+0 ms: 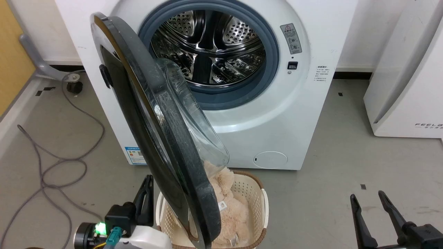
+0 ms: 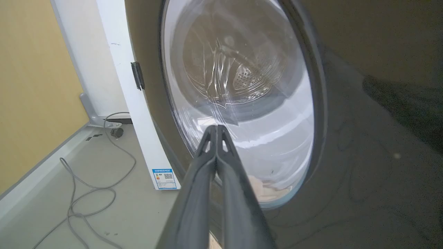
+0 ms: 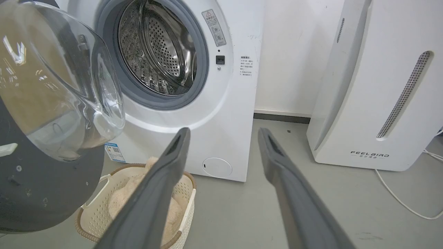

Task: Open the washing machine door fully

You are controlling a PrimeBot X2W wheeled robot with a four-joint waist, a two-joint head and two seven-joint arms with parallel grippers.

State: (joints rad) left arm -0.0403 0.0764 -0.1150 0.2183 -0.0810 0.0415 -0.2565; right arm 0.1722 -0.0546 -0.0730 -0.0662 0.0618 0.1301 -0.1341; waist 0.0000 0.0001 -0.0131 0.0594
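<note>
Two grippers flank a white washing machine. The round black washing machine door, hinged on the robot's left, stands swung out nearly edge-on, over a cream basket holding a beige plush toy. The left gripper has its fingers pressed together, empty, at the door's outer face. The right gripper has its fingers spread, well apart from the door.

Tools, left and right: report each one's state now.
Left tool: closed, holding nothing.
Right tool: open, empty.
</note>
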